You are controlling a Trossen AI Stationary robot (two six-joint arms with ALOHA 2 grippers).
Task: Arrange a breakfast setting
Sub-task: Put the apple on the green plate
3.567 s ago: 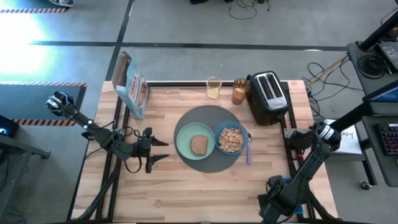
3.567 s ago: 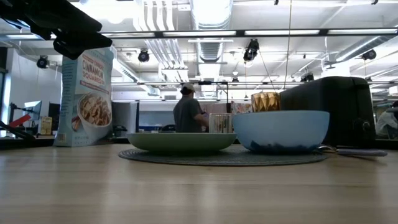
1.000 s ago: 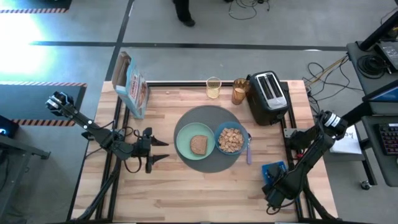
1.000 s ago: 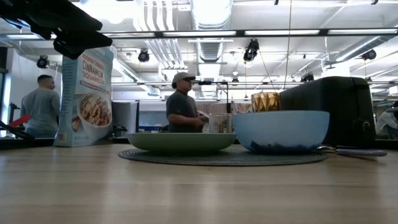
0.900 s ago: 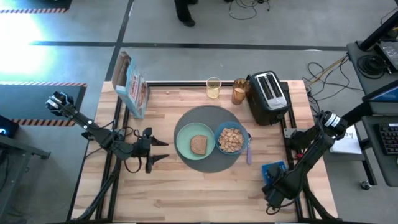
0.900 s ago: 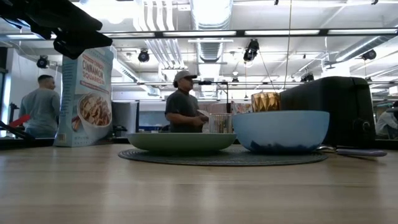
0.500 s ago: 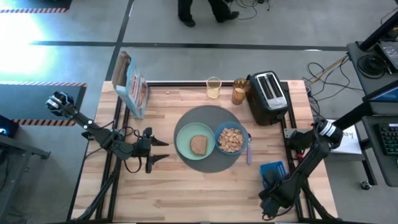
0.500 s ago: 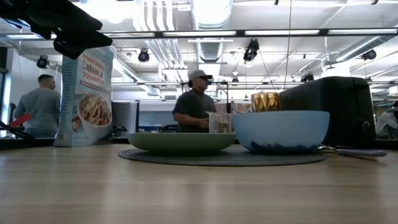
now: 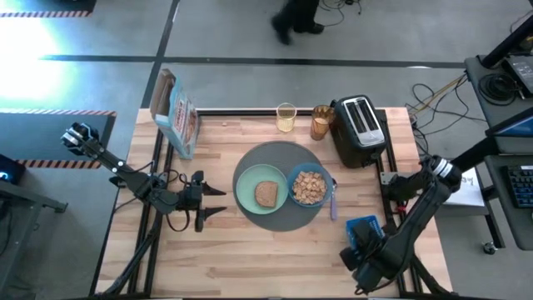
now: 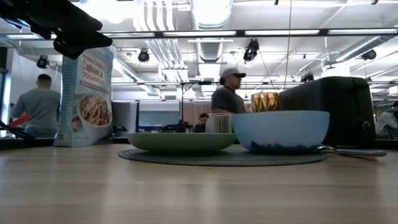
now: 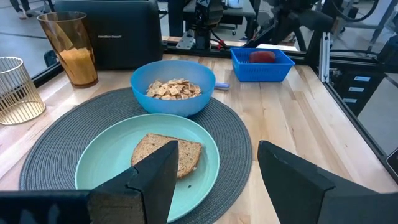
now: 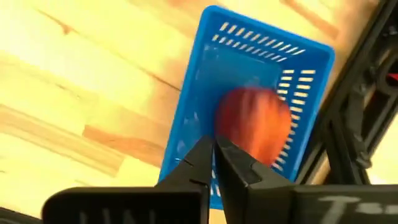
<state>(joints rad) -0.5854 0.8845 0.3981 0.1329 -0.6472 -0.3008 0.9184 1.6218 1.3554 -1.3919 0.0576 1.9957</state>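
A round dark-grey mat (image 9: 279,151) lies at the table's middle. On it sit a pale green plate (image 9: 249,197) with a brown toast slice (image 9: 266,193) and a blue bowl (image 9: 309,187) of cereal squares. The amber glass (image 9: 321,123) stands behind the mat. A small red food piece (image 12: 254,124) lies in a blue basket (image 9: 364,226) near the right edge. My right gripper (image 12: 215,142) hangs shut above the basket, pointing down, nothing between its fingers. My left gripper (image 9: 218,202) waits open, left of the mat.
A black toaster (image 9: 359,129) stands at the back right and a gold wire cup (image 9: 286,117) beside the amber glass. A cereal box (image 9: 176,117) stands at the back left. A bluish utensil (image 9: 334,202) lies right of the bowl. People walk behind the table.
My right gripper has moved sideways above the blue basket; the basket and the red piece have stayed where they were.
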